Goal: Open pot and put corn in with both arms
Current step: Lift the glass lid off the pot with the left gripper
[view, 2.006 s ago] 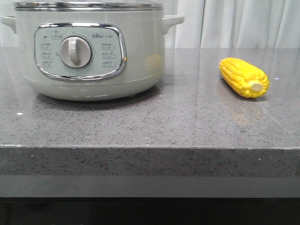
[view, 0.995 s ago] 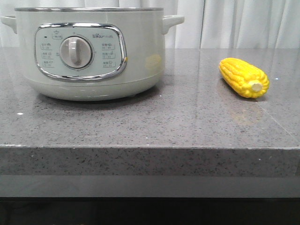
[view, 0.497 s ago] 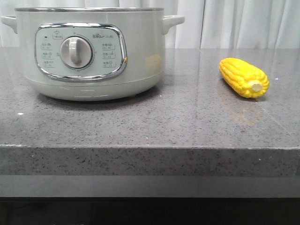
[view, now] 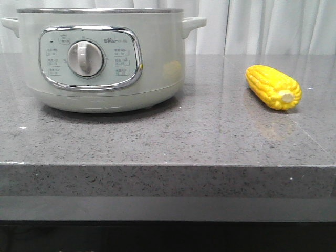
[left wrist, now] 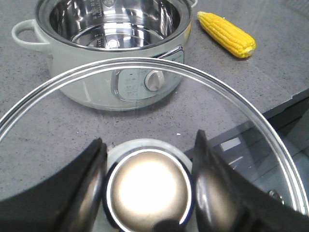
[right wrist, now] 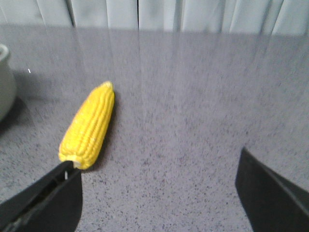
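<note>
Lid [left wrist: 145, 145] is held off the pot [view: 100, 58] by the left gripper [left wrist: 147, 186], clamped on its knob. Corn [view: 273, 86] lies untouched at right-centre, framed by the wide-spread right gripper [right wrist: 159, 193]; loading remains.

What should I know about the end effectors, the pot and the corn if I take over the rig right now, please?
Left end effector: shut on the lid knob, holding the glass lid in the air, clear of the pot.
Right end effector: open, empty, above the counter, with one finger near the stub end of the corn.
Pot: on the counter, open, steel bowl empty.
Corn: lying on the counter to the right of the pot, untouched.
Done: lid off.
Left: grasp the corn, place it in the pot.
</note>
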Tool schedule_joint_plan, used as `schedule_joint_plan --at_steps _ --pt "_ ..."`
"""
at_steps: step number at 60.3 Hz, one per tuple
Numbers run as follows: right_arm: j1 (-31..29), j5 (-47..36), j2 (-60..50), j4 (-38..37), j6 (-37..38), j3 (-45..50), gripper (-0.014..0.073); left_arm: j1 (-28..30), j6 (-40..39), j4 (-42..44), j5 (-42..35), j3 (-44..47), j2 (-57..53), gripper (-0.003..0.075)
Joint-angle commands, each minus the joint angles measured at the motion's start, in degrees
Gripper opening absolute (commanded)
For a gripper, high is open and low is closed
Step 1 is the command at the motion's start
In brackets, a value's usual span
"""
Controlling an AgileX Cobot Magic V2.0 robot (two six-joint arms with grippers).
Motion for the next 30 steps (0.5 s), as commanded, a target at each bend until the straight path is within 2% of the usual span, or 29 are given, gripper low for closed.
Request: schedule_joint_plan --at_steps 1,11,30 --pt "0.64 -6.06 6.38 -0.55 -0.45 -3.74 0.0653 -0.14 -0.25 -2.74 -7.25 -1.9 0.05 0.0134" --pt "3.58 -8.68 18.55 0.25 -0.45 -8.36 0.0653 -0.14 -0.25 -3.07 -7.25 -1.9 0.05 0.0134" --pt "9.2 -7.57 41.12 8.41 -0.45 -20.6 0.0653 -0.14 -0.25 -3.07 -7.25 -1.9 0.05 0.0134"
